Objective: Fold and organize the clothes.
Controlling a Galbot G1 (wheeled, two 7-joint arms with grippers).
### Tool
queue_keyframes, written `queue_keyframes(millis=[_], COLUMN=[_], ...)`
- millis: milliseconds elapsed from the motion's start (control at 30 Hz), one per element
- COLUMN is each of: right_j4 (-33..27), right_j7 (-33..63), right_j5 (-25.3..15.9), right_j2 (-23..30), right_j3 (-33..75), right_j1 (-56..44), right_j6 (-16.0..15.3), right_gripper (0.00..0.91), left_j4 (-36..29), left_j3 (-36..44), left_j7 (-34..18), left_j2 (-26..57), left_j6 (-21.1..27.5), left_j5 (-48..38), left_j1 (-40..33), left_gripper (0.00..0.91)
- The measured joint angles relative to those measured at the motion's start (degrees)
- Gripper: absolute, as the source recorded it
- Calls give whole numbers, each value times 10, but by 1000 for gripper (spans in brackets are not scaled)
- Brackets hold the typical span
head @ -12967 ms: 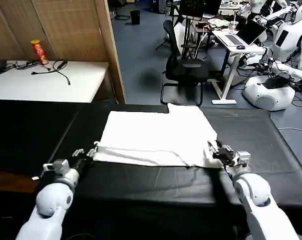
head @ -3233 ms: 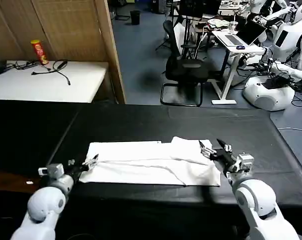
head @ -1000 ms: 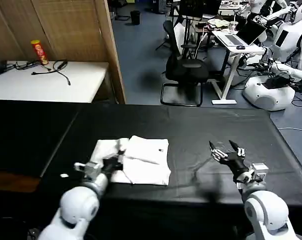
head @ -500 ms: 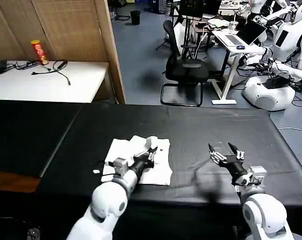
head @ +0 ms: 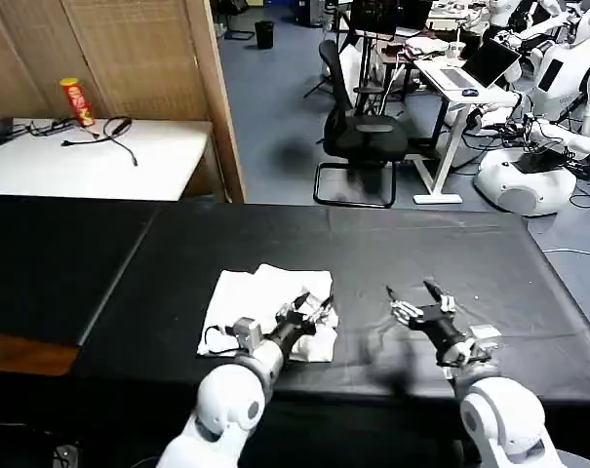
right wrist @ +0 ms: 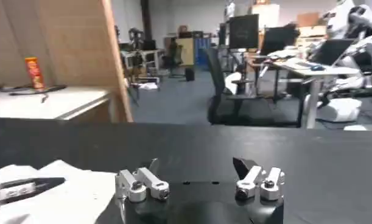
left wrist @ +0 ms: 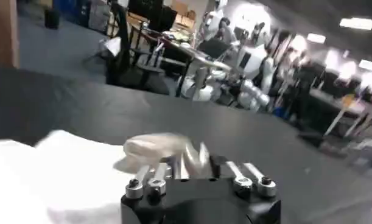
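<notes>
The white T-shirt (head: 251,297) lies folded into a small, rumpled packet on the black table (head: 490,258), left of centre near the front edge. My left gripper (head: 312,310) is at the packet's right edge, its fingers open and holding nothing. In the left wrist view the gripper (left wrist: 187,157) has a white lump of the T-shirt (left wrist: 155,148) at its tips. My right gripper (head: 412,295) hovers open over bare table to the right of the T-shirt, holding nothing. In the right wrist view that gripper (right wrist: 198,167) is spread wide and the T-shirt (right wrist: 58,182) lies off to one side.
A white side table (head: 90,156) at the back left carries a red can (head: 72,100) and cables. A wooden partition (head: 138,58) stands behind it. Beyond the black table stand an office chair (head: 358,132), desks and other robots (head: 533,171).
My left gripper has moved further right and toward the front edge, and the packet is about the same size. My right gripper has shifted slightly left and stays open.
</notes>
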Motion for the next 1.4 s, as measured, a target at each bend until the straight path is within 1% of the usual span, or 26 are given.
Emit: queue_keyframes(millis=[167,267,400,533,600,667,733,833,967,1100,1233,1367,1400], right_j4=[-24,-47,-81,-114,-129,-135,-134,-118,-91,-58,-31,-14,-10], right_j7=[-11,-13,-14,-15,-8,-2,0,14,28,30,29,27,27], right_j5=[-28,-43,-58,-91,-118,-134,-140,-158,-158,-129,-105,-94,-89], right_j2=[-6,-1,12,27,34,35,33,26,23,28,25,21,21], right_j3=[-55,-97,-147,-185,-195,-199,-195,-176,-143,-107,-80,-63,-60], right_j1=[30,55,91,124,133,136,133,119,98,75,56,47,45], right_j6=[4,4,2,-4,-18,-24,-29,-35,-27,-18,-10,-2,-1], right_gripper=[878,878,878,878,878,878,878,878,878,878,878,878,878], left_j4=[-23,-28,-34,-29,-26,-20,-14,-6,5,21,32,37,39], left_j3=[-26,-59,-111,-152,-166,-178,-187,-200,-208,-214,-222,-227,-227], left_j7=[12,10,10,10,11,13,14,16,22,27,26,26,27], left_j2=[18,49,90,104,107,109,111,112,108,99,90,85,83], left_j6=[-26,-43,-50,-59,-64,-69,-69,-65,-65,-63,-57,-53,-53], left_j5=[39,52,51,52,55,57,54,34,21,1,-36,-66,-70], left_j1=[13,22,40,59,66,70,72,72,68,65,67,70,70], left_gripper=[878,878,878,878,878,878,878,878,878,878,878,878,751])
